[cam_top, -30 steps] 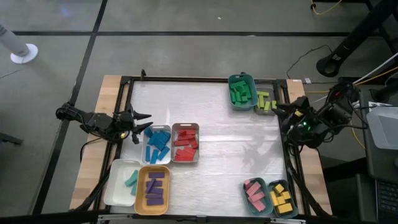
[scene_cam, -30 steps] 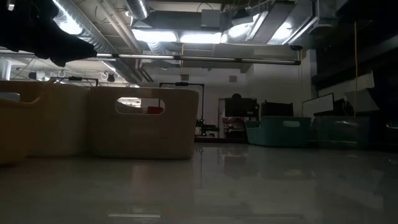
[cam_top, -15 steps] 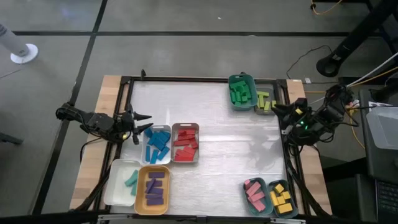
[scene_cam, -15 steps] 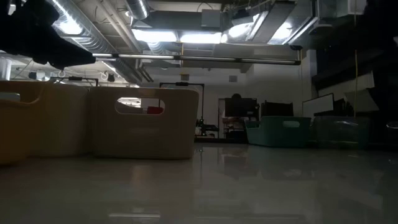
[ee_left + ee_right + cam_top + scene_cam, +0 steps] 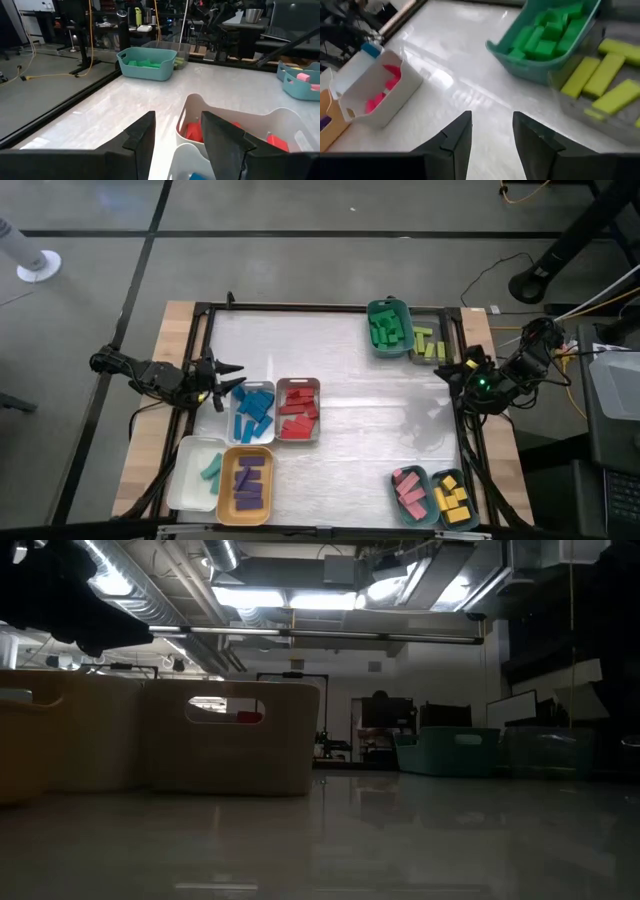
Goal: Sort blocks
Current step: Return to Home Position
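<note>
Left end effector: at the left edge of the counter, mid-left of the high view, level, tips aimed toward the centre. The left wrist view shows its fingers spread apart with nothing between them, just above the white bin.

Right end effector: at the right edge of the counter, mid-right of the high view, pointing inward. The right wrist view shows it released and carrying nothing.

Blocks, all inside containers, none loose on the counter:
- Green blocks in the green bin, upper right of centre.
- Lime blocks in the clear bin, touching the green bin's right side.
- Blue blocks in the white bin, left of centre.
- Red blocks in the grey bin, just beside it on the right.
- Two teal blocks in the white tray, lower left.
- Purple blocks in the orange tray, against the white tray.
- Pink blocks in the teal bin, lower right.
- Yellow blocks in the dark blue bin, alongside the teal bin.
</note>
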Motion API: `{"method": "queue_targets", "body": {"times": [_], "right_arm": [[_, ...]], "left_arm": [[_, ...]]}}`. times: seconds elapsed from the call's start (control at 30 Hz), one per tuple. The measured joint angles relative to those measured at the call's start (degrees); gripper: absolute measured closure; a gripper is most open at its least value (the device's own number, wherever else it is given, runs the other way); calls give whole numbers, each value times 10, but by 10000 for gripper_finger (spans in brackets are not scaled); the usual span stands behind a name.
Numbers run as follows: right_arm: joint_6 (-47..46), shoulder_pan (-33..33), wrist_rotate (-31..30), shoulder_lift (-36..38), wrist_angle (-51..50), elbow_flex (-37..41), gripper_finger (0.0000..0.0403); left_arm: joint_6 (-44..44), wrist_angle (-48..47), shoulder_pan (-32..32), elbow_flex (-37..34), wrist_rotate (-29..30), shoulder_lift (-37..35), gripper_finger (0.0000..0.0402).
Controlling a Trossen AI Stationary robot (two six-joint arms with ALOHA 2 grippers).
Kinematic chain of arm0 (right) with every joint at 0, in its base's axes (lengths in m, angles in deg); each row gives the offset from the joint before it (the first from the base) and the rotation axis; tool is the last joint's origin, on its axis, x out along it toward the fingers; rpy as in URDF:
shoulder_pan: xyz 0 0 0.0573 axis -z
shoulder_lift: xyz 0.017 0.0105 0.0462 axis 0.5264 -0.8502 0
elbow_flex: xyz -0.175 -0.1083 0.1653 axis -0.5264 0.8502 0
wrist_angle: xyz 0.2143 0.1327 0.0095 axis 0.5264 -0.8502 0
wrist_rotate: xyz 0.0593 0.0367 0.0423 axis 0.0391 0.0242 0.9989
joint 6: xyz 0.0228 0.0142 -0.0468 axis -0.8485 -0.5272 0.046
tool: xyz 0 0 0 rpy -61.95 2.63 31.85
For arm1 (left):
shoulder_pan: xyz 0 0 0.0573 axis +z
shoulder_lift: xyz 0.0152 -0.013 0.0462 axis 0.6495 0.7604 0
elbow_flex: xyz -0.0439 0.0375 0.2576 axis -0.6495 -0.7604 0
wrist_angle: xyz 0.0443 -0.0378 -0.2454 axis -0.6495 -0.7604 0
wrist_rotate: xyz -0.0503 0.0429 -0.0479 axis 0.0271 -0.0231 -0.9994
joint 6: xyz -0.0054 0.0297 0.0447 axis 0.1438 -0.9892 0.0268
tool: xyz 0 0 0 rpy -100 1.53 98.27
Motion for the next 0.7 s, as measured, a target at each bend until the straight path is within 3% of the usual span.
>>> {"method": "queue_targets", "body": {"times": [0.33, 0.5, 0.7], "right_arm": [[-4, 0, 4, 0, 24, 0, 258], [14, 0, -87, 0, 33, 0, 258], [119, 0, -192, 0, 46, 0, 258]], "left_arm": [[24, 2, 0, -7, 4, 0, 254], [102, 4, 0, -33, 10, 1, 254], [80, 6, 7, -33, 14, 2, 254]]}}
